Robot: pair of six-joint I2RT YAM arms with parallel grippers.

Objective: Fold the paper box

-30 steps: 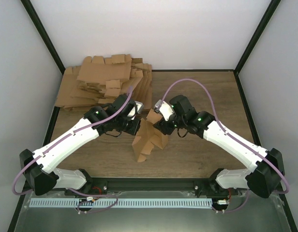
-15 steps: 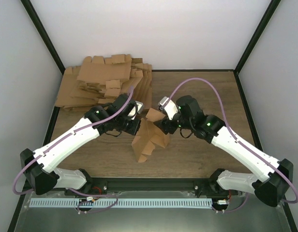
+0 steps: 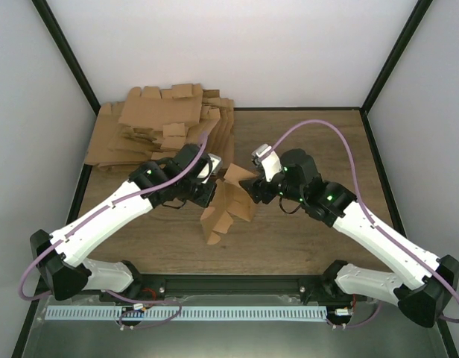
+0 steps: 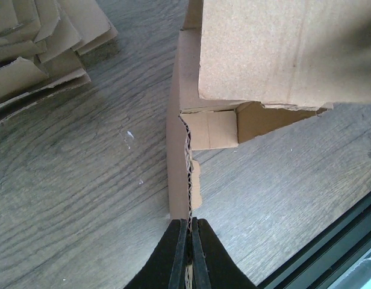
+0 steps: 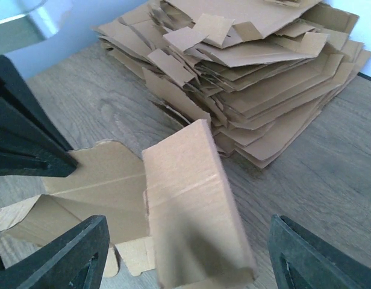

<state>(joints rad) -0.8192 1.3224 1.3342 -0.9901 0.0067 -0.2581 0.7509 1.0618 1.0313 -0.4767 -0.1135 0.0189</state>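
The paper box (image 3: pixel 226 209) is a brown cardboard blank, partly folded, held up above the wooden table between the arms. My left gripper (image 3: pixel 207 195) is shut on one edge of it; the left wrist view shows the corrugated edge (image 4: pixel 187 174) pinched between the closed fingers (image 4: pixel 179 253). My right gripper (image 3: pixel 253 190) is open, right of the box's upper flap. In the right wrist view a folded panel (image 5: pixel 191 211) lies between the wide-apart fingers (image 5: pixel 71 253); contact cannot be told.
A big pile of flat cardboard blanks (image 3: pixel 162 127) lies at the back left of the table, also seen in the right wrist view (image 5: pixel 252 66). Black frame posts and white walls enclose the table. The near rail (image 3: pixel 237 287) runs along the front.
The right arm has moved right and back slightly. The box has tilted and shifted a little to the left, with its upper flap raised. The left gripper keeps its hold.
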